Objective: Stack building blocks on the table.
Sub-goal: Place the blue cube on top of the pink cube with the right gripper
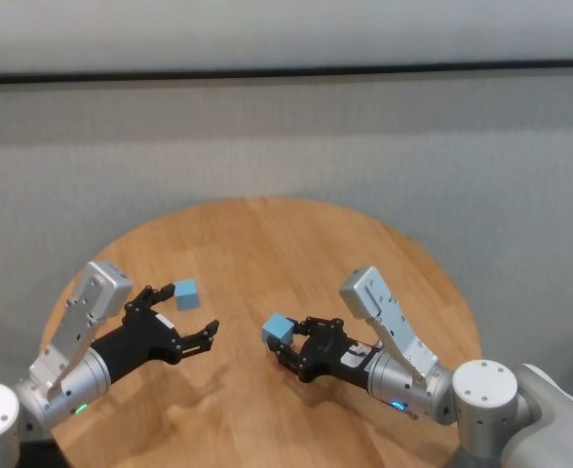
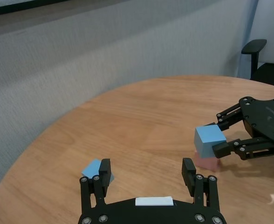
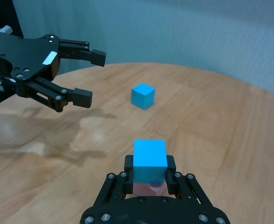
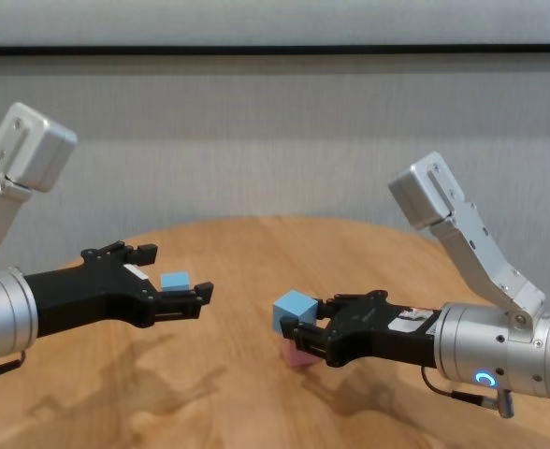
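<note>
Right gripper (image 3: 150, 173) is clamped on a light blue block (image 3: 149, 158), one finger on each side face. The pale pink block (image 2: 207, 163) sits directly below it on the table (image 1: 306, 244). In the left wrist view the blue cube appears to rest on the pink one, slightly offset toward the table centre; whether its full weight is already down cannot be told.

Left gripper (image 1: 181, 327) hovers above the left half of the table, fingers spread wide and holding nothing. The second light blue block (image 3: 142, 95) lies on the wood just beyond its fingertips, well apart from the pink/blue pair and free of contact on all sides.

Progress, judged from the current layout: first tier (pink) placed, second tier (blue) positioned on it but not yet released. Left to do: open the right gripper and clear it without nudging the stack, then pick the remaining blue block, probably with the left gripper given its position, and set it on top as the third tier. Roughly halfway

Risk noted: the offset between blue and pink could tip the top cube on release
</note>
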Robot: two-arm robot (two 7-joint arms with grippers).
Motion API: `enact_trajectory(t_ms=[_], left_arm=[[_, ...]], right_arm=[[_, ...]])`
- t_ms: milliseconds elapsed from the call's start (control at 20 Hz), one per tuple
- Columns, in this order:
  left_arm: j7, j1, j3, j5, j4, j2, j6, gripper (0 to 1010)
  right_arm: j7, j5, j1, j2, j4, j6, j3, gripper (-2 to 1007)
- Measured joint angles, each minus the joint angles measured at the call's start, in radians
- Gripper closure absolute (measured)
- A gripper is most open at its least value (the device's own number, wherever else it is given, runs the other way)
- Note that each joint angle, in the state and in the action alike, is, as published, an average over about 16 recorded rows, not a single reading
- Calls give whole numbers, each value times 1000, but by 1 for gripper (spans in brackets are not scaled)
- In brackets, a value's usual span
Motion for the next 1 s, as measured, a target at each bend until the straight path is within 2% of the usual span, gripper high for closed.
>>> enact_trajectory(t_ms=[600, 1000], left_arm=[[0, 0, 0, 0, 0, 0, 0, 10], [0, 0, 0, 0, 0, 0, 0, 11]], right_arm=[[-4, -8, 12, -11, 29, -11, 7, 632], [-8, -10, 7, -6, 11, -3, 16, 538]])
